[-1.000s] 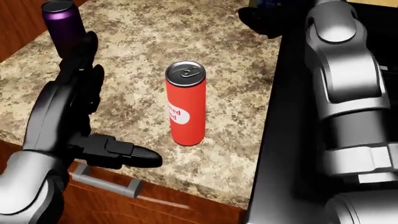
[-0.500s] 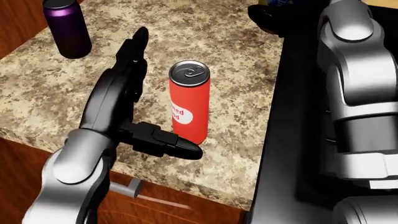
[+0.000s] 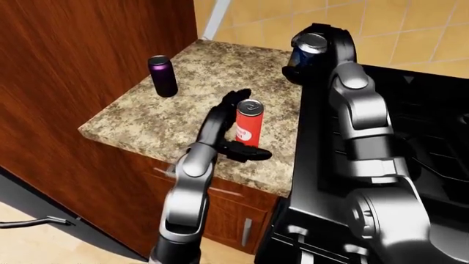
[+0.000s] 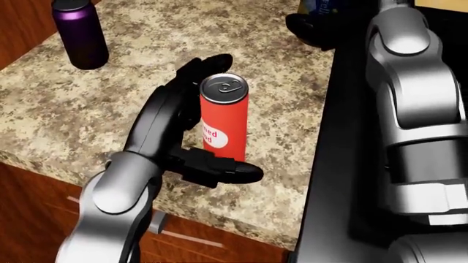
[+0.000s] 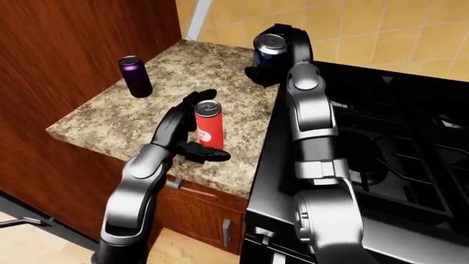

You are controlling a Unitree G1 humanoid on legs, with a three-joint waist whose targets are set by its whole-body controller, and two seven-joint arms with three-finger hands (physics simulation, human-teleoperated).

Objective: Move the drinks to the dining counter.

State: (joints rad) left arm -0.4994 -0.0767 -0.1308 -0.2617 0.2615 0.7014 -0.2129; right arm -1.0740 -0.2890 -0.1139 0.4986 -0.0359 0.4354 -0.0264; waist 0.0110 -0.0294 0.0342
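- Now that my left robot hand (image 4: 196, 123) has swung in from the left, it stands right against the red can (image 4: 224, 118), which a second ago stood well clear of it.
- Its fingers (image 4: 196, 71) curl up along the can's left side in the head view and the thumb (image 4: 226, 171) lies low across the can's base, so the hand brackets the can but is not clamped round it; I judge it open, about to close.
- The red can stands upright on the granite tabletop (image 4: 146, 49), near its lower edge and just left of the black stove (image 5: 381, 126); it has not shifted between frames.
- My right robot hand (image 3: 312, 52) is raised at the far end of the tabletop, fingers wrapped round a blue can (image 3: 309, 48) (the eye views show this best; the head view cuts it off at the top).
- A purple can (image 4: 79, 33) waits upright at the upper left, untouched, next to the wooden cabinet wall (image 3: 81, 66).
- In my reading, one drink is in hand, a second is a squeeze away, and the dining counter is not in view, so carrying comes next.
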